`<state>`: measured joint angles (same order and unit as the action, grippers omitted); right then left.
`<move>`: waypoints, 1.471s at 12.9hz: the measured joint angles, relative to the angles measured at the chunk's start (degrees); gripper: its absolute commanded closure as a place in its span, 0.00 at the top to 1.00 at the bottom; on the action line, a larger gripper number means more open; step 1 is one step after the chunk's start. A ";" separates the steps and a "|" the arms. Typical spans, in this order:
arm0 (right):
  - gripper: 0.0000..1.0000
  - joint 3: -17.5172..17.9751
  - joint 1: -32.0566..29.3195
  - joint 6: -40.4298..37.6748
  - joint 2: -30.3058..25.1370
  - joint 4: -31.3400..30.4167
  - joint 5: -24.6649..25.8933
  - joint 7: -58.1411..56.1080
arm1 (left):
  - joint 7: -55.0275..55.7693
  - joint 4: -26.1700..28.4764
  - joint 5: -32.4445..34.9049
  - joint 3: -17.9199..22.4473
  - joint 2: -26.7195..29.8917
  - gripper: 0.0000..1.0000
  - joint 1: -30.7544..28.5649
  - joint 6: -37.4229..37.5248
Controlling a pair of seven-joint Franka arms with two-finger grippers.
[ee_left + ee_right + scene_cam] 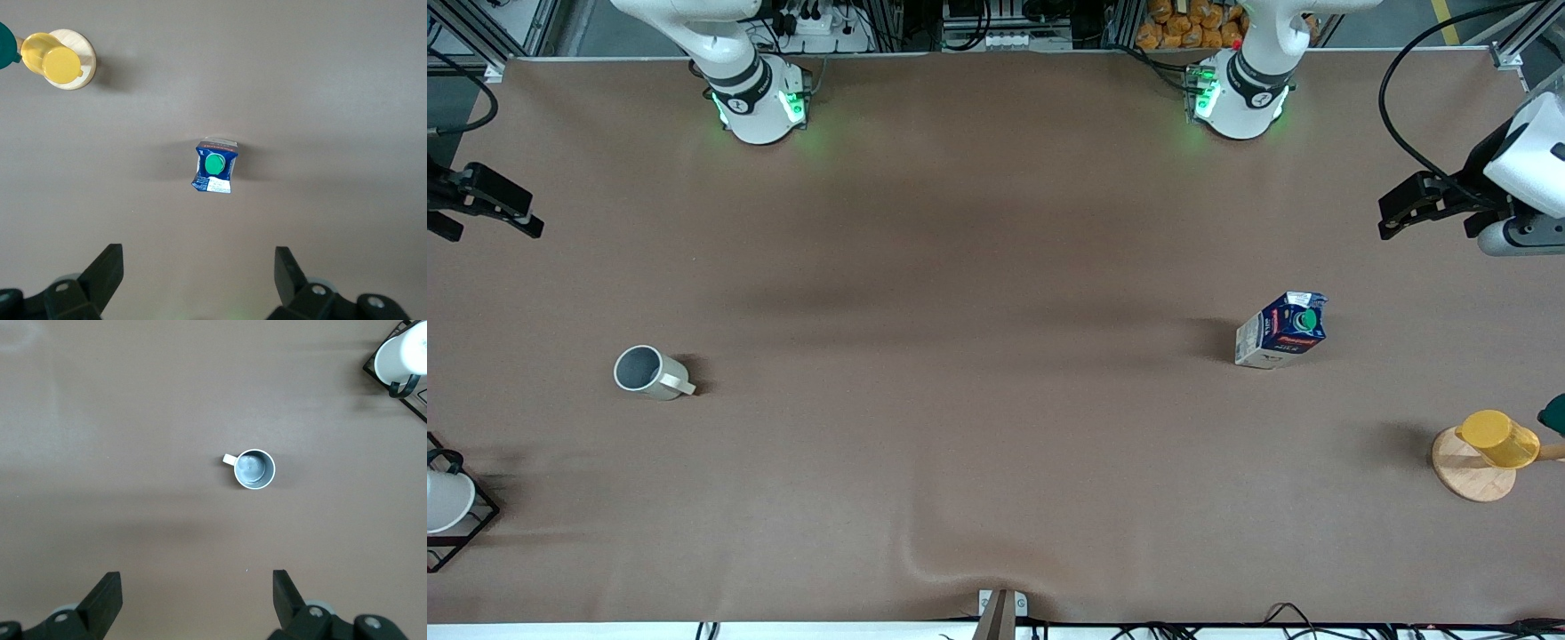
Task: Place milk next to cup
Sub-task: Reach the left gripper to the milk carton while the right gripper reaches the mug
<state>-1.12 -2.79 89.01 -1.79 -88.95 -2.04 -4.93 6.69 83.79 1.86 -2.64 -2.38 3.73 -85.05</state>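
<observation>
The milk (1280, 331), a dark-blue carton with a green cap, stands upright toward the left arm's end of the table. It also shows in the left wrist view (215, 167). The cup (649, 372), a cream-white mug with a grey inside and a stubby handle, stands upright toward the right arm's end, far from the milk. It also shows in the right wrist view (254, 468). My left gripper (1430, 222) (199, 267) is open and empty, high over bare table at its end. My right gripper (491, 227) (197, 587) is open and empty, high over bare table at its end.
A yellow cup (1498, 437) hangs on a wooden mug stand with a round base near the milk, closer to the front camera, with a dark-green thing (1554, 413) at the edge. A white cup in a black wire frame (445, 502) stands near the mug. The brown cloth has a wrinkle (943, 560).
</observation>
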 measured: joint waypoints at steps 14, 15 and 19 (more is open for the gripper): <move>1.00 0.10 0.21 0.22 5.84 -0.17 0.04 -0.03 | -4.52 14.56 0.06 0.79 -4.23 1.00 -0.26 -13.53; 1.00 0.13 0.28 0.50 7.73 0.04 0.01 -0.04 | -5.07 16.89 0.07 0.78 -4.23 1.00 -0.26 -15.80; 1.00 0.35 3.04 0.60 13.08 0.82 0.00 -0.19 | -8.89 24.35 0.07 0.82 -4.62 1.00 -0.84 -22.94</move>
<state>-0.78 0.25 89.61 11.29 -88.13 -2.04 -5.12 -2.20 108.15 1.92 -1.82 -7.00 2.89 -107.99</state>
